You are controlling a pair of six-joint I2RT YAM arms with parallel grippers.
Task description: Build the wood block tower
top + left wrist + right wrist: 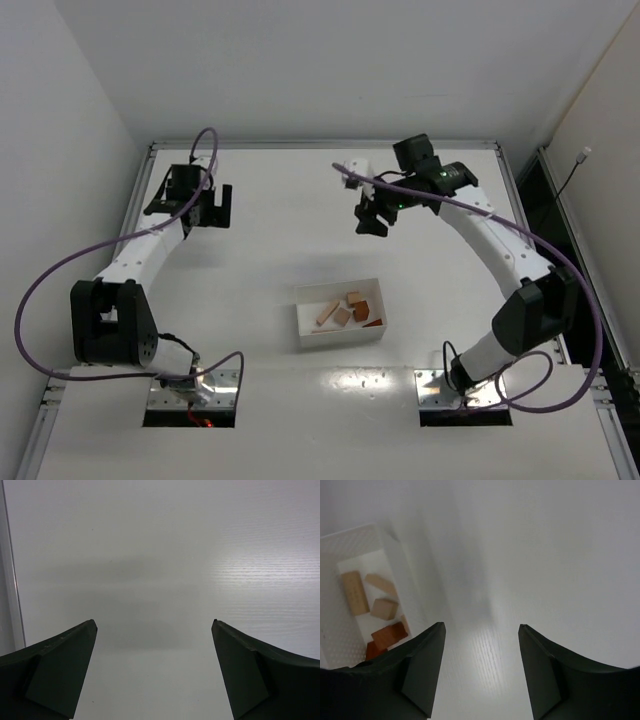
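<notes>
A white worktop (260,260) seen from above, with 2 white and black robot arms fixed at its near edge. A small white tray (303,330) sits near the middle of the worktop, a little to the right, between the 2 arm bases and slightly farther out. The blocks (343,313) lie loose inside the tray. In the right wrist view 3 are pale tan and at least 2 are reddish-orange, the tan ones toward one end and the reddish ones toward the other. The left arm (140,255) reaches to the far left of the worktop, well apart from the tray. The left fingers (60,670) are released and spread wide, with nothing between them, and only bare white worktop shows below them in the left wrist view. The right arm (500,250) bends up from the near right and reaches toward the far middle. The right fingers (420,670) hang above the worktop, farther out than the tray and apart from it. They are also released, partly spread, with only bare worktop in the gap. In the right wrist view the tray and its blocks sit at the left edge, beside the left finger and not between the 2. A purple cable (40,290) loops along each arm.
</notes>
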